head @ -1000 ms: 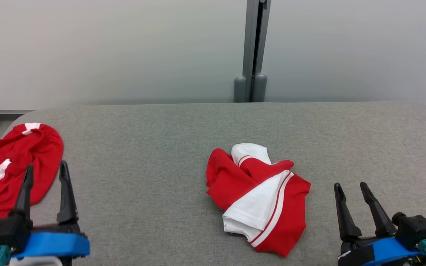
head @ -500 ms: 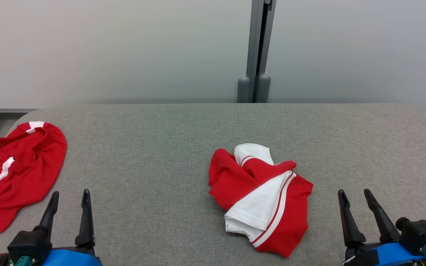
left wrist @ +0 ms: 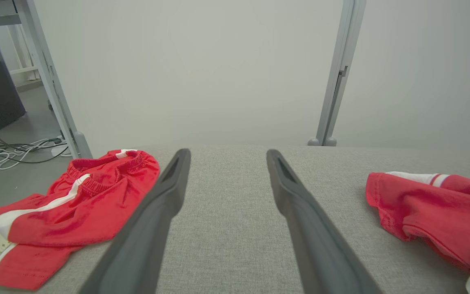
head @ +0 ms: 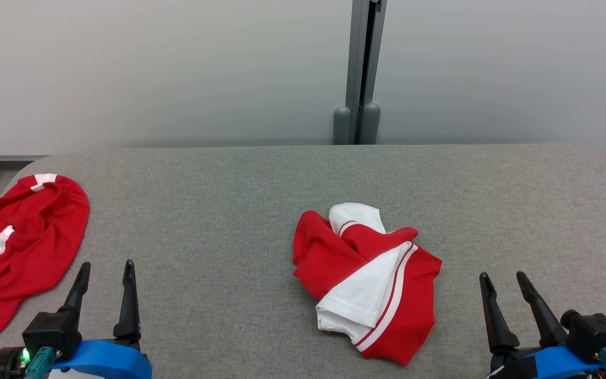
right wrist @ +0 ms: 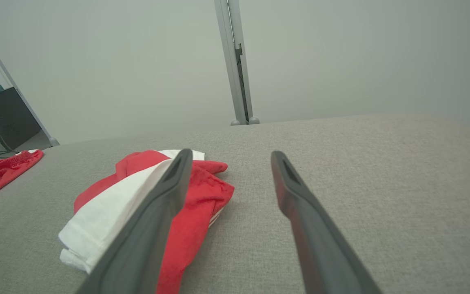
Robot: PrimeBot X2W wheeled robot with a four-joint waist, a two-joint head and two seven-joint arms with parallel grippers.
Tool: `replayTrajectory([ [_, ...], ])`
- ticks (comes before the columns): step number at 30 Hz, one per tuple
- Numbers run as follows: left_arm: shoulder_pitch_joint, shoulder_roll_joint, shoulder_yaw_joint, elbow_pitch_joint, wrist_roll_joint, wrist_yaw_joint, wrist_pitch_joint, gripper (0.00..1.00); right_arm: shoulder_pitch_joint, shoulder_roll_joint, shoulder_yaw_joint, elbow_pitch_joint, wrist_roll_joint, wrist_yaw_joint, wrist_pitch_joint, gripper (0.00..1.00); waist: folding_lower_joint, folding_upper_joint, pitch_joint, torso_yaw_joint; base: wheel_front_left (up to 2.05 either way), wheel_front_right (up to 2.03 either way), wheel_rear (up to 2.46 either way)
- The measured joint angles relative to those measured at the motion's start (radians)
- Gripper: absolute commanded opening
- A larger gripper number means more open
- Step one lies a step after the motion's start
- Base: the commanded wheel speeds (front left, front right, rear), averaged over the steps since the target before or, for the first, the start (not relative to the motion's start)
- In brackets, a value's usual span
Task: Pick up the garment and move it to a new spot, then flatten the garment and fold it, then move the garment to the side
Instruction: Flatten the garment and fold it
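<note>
A second before, our left gripper (head: pixel 107 265) had stood higher up the head view, its fingers over the edge of the red shorts (head: pixel 19 247) at the table's left end. By this moment it had drawn back and come to the lower left, clear of the shorts and over bare grey table cloth (head: pixel 219 210). Its two fingers were spread wide with nothing between them. The head view had swayed slightly over the same second, so we did not count the small drift of the cloth as movement of the things themselves.

Our right gripper (head: pixel 502 276) had hardly shifted. It sat at the lower right, jaws likewise apart and empty, just beside the crumpled red-and-white garment (head: pixel 369 281) without touching it.

That garment lay bunched near the middle of the table, a white panel with a thin red stripe folded over the red. It may have been a sports jersey, though bundled as it was we could not be sure. We judged that the shorts were finished with and left aside, and that the middle garment was next, still to be picked up, flattened and folded.

We could read no brand, label or lettering on either piece, only white stripes. A small green light (head: pixel 25 355) glowed on the left wrist.
</note>
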Motion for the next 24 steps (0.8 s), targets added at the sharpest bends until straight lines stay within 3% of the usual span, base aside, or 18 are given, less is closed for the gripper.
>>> replayTrajectory([
  [24,0.000,0.016,-0.019,-0.006,-0.008,0.011,0.029,1.00,0.001,0.001,-0.001,0.001,-0.008,0.000,0.009,1.00,0.0000,0.0000,-0.004,-0.002,0.00,0.00,0.00],
])
